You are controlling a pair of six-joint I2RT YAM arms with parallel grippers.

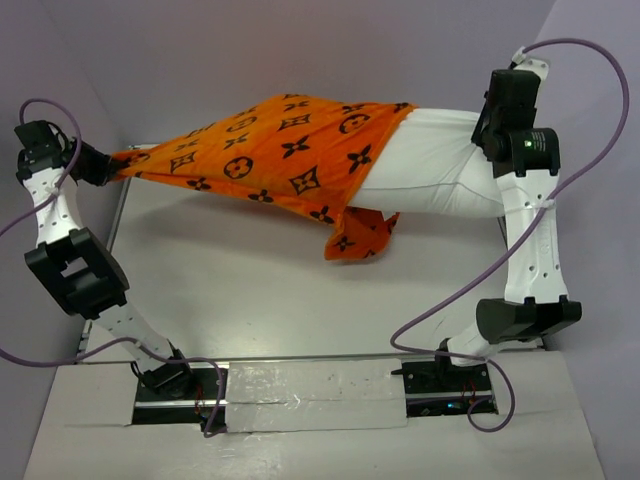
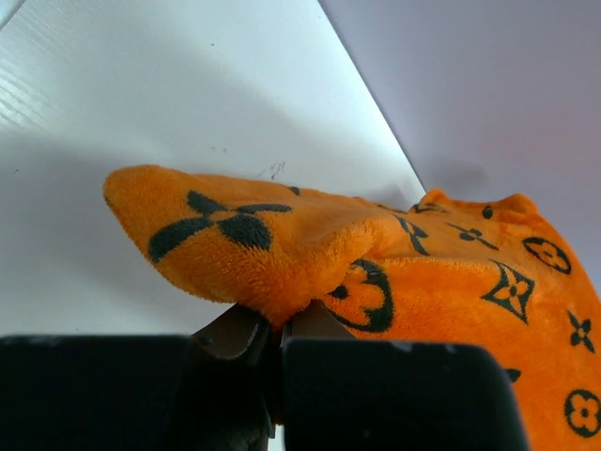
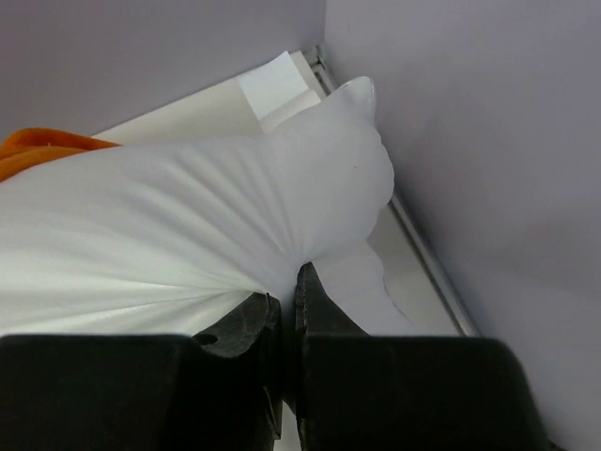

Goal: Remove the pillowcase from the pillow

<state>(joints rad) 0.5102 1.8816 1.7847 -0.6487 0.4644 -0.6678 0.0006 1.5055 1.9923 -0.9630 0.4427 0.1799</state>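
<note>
The orange pillowcase [image 1: 270,155] with dark brown motifs is stretched in the air across the back of the table, with a loose flap hanging at its lower right. The white pillow [image 1: 430,165] sticks out of its right end, about half uncovered. My left gripper [image 1: 100,165] is shut on the pillowcase's left corner [image 2: 282,272]. My right gripper [image 1: 487,140] is shut on the pillow's right end, with the white fabric [image 3: 188,235] bunched between the fingers. In the right wrist view a strip of orange [image 3: 47,146] shows at the far left.
The white table top [image 1: 260,290] lies under the raised pillow. Grey walls close the back and both sides. A taped white strip [image 1: 315,393] runs between the arm bases at the near edge. The right wall [image 3: 488,169] stands close to the right gripper.
</note>
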